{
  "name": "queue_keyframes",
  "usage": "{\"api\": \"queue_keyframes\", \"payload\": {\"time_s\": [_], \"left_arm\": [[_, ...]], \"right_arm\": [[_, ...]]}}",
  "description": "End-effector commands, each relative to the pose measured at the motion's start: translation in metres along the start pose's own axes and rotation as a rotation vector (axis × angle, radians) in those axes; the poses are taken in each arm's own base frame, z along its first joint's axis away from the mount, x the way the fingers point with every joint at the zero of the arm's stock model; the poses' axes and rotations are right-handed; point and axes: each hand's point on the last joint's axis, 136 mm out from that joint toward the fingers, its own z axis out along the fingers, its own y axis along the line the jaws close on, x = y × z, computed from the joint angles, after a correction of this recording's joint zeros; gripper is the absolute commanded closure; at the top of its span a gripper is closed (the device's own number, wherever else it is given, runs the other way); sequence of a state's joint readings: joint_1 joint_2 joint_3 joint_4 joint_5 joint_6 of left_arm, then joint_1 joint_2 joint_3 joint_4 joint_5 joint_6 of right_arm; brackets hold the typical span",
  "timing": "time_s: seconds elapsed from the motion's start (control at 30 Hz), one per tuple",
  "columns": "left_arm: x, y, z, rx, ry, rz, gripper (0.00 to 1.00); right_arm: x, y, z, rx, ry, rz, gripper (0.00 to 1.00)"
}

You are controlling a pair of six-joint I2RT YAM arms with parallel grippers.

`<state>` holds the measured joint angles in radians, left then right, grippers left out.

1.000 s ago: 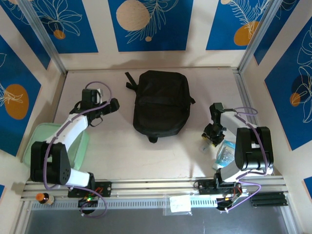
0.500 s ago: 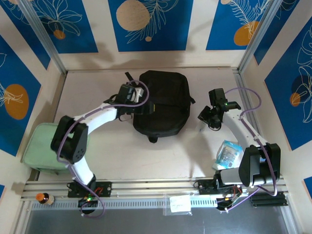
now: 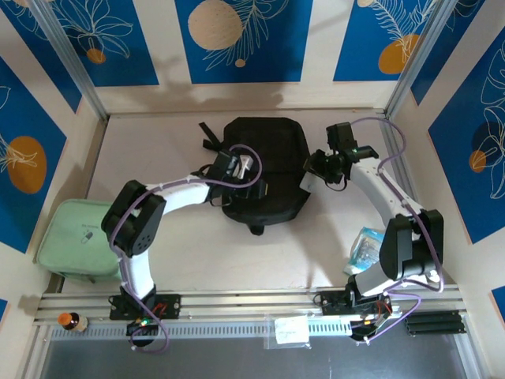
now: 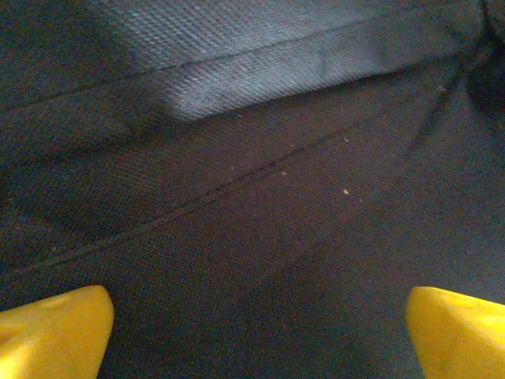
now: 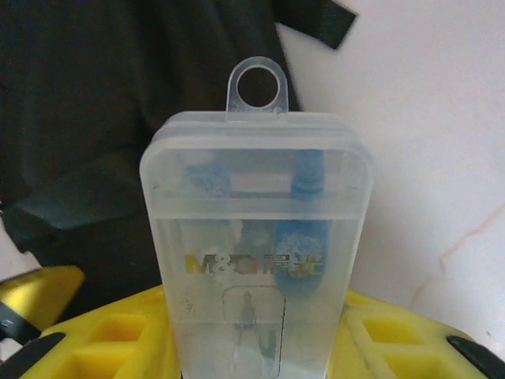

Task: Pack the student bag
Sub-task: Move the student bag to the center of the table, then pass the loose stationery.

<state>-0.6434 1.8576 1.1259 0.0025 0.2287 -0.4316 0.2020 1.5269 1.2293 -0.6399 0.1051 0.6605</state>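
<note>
Early in the packing, by my reading: nothing can be seen inside the bag, and several things lie outside it.

At the lower left of the top view, the mint-green rectangular zip case (image 3: 75, 237) lies flat on the pale table (image 3: 189, 260). A small mark on it is too small to read. Below it, on the rail, stands a small brown bottle with an orange cap (image 3: 71, 320).

The left gripper (image 3: 251, 175) reaches over the large black soft fabric backpack (image 3: 272, 142), which lies flat at the upper centre of the table. The left wrist view shows its 2 yellow fingertips (image 4: 55, 332) set wide apart over black woven cloth and a seam, clamping nothing. No open zip can be seen, so opening the bag looks like the step in hand.

At the bag's right edge, the right gripper (image 3: 314, 170) is clamped on a clear plastic box with a hang-hole tab (image 5: 256, 237), which is outside the bag. "M&G" is printed on it in gold, and the characters after that are not legible. There are blue items inside.

At the lower right lies a blue-and-white packet (image 3: 367, 246), its print unreadable. At the bottom centre is a clear plastic sleeve (image 3: 290, 330).

Left to do, it seems: open the bag, put these things in, and close it.
</note>
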Motion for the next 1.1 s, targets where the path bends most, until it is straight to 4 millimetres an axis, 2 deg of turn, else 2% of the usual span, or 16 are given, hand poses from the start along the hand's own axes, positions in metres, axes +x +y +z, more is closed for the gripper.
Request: {"api": "queue_keyframes", "payload": {"time_s": [0.0,0.07,0.17,0.33,0.5,0.7,0.8,0.93,1.07], "left_arm": [[0.063,-0.041,0.009,0.106,0.149,-0.096,0.05],[0.055,-0.070,0.007,0.187,0.110,-0.114,0.05],[0.028,-0.094,-0.004,0.270,0.022,-0.143,0.05],[-0.017,-0.103,-0.037,0.266,-0.102,-0.093,0.04],[-0.045,-0.102,-0.039,0.279,-0.120,-0.118,0.07],[-0.072,-0.107,-0.035,0.357,-0.156,-0.157,0.24],[-0.080,-0.117,-0.036,0.410,-0.169,-0.149,0.33],[-0.079,-0.113,-0.029,0.401,-0.158,-0.169,0.54],[-0.082,-0.115,-0.034,0.411,-0.178,-0.175,0.75]], "right_arm": [[-0.014,0.034,0.002,-0.108,0.004,-0.082,0.58],[-0.018,0.042,0.009,-0.139,0.021,-0.102,0.59],[-0.021,0.052,0.016,-0.182,0.055,-0.123,0.60],[-0.017,0.070,0.009,-0.271,0.094,-0.168,0.61],[-0.005,0.090,-0.008,-0.358,0.137,-0.202,0.61],[0.003,0.106,-0.023,-0.446,0.185,-0.196,0.60],[0.004,0.111,-0.027,-0.466,0.195,-0.190,0.60],[0.005,0.117,-0.031,-0.504,0.208,-0.182,0.60],[0.007,0.118,-0.030,-0.512,0.224,-0.172,0.59]]}}
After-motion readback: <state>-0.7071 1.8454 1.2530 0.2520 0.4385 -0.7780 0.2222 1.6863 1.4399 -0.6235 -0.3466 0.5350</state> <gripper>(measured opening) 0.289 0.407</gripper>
